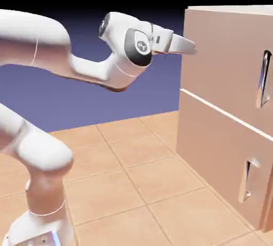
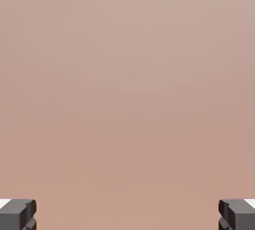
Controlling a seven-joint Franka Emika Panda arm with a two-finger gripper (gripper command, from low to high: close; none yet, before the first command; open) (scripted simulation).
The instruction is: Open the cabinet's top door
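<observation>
Leftmost in the exterior view, the white arm (image 1: 48,58) rises from the tiled floor at the near left and bends across toward the right. Its gripper (image 1: 191,47) lies level, pointing at the left side of the cabinet (image 1: 213,149), close to that side's upper edge; I cannot tell whether it touches. The cabinet stands on the tiled floor at the right. Its top door (image 1: 229,63) faces the camera at a slant and sits shut, its slim silver handle (image 1: 264,79) upright in a dark recess near the door's right edge, well apart from the gripper. Below a pale seam sits the lower door (image 1: 224,159) with its own handle (image 1: 247,181). In the hand view the jaws stand wide, one grey fingertip (image 2: 17,214) in each bottom corner, with only flat pinkish-tan panel between them
</observation>
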